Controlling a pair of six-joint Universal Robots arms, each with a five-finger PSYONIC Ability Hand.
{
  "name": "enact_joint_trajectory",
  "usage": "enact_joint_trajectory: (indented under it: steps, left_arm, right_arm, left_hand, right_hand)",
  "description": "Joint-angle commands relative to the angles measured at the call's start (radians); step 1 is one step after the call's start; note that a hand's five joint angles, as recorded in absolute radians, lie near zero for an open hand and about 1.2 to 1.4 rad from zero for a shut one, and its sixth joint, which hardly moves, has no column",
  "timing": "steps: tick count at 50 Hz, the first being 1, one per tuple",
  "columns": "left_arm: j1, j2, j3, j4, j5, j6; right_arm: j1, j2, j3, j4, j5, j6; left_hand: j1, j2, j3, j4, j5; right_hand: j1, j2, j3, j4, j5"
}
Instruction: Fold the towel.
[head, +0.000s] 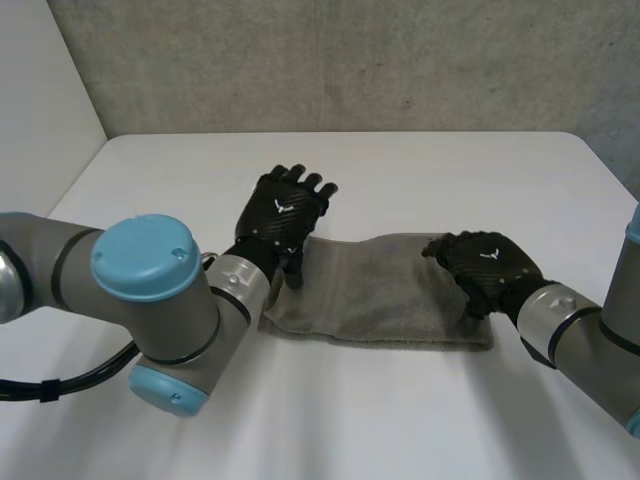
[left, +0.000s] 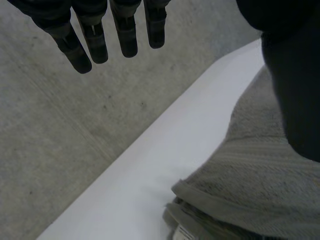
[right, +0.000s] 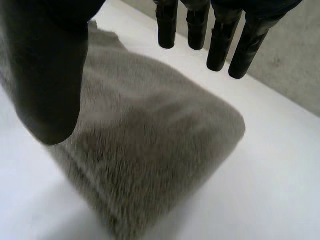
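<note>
Though white table (head: 420, 170) offers room, towel (head: 385, 300) lies as broad folded rectangle, one end under each palm, likely staged for next fold. Left hand (head: 285, 212): fingers straight, gripping nothing. Right hand (head: 490, 265): fingers extended above towel end, nothing held. Thumb contact with cloth unclear; dark bulk hides it.

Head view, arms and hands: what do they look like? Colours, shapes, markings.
The left arm and right arm are grey tubes with silver wrist cuffs. The left arm's joint carries a round light-blue cap. The left hand and right hand are black with a woven carbon look, each with a small white mark on its back.
</note>
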Motion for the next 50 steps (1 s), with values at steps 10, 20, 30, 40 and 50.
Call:
enact_joint_trajectory:
  steps: [10,20,30,40,50]
  left_arm:
    - [0.003,-0.120,-0.006,-0.056,-0.100,0.000]
    - [-0.040,-0.103,-0.050,-0.056,-0.120,-0.005]
    - [-0.065,0.031,-0.078,-0.059,-0.180,-0.014]
    - [0.002,0.123,-0.090,-0.068,-0.211,-0.032]
    - [0.061,0.152,-0.133,-0.081,-0.194,-0.034]
  right_arm:
    - [-0.038,0.083,0.038,-0.075,0.084,-0.042]
    - [-0.027,0.111,-0.008,-0.081,0.163,-0.140]
    - [0.029,0.083,-0.159,-0.071,0.150,-0.178]
    - [0.269,0.111,-0.318,-0.031,0.164,-0.178]
    - [0.228,0.046,-0.158,-0.068,0.250,-0.127]
  left_hand:
    - [-0.048,-0.046,-0.030,-0.050,-0.181]
    - [-0.048,-0.046,-0.030,-0.050,-0.181]
    - [-0.050,-0.049,-0.033,-0.053,-0.184]
    - [-0.050,-0.049,-0.033,-0.053,-0.184]
    - [-0.053,-0.052,-0.036,-0.056,-0.187]
  right_hand:
    - [0.603,0.591,0.594,0.589,0.622]
    - [1.139,1.127,1.130,1.125,1.159]
    - [1.139,1.127,1.130,1.125,1.159]
    - [0.961,0.949,0.952,0.947,0.981]
    - [-0.023,-0.034,-0.032,-0.037,-0.003]
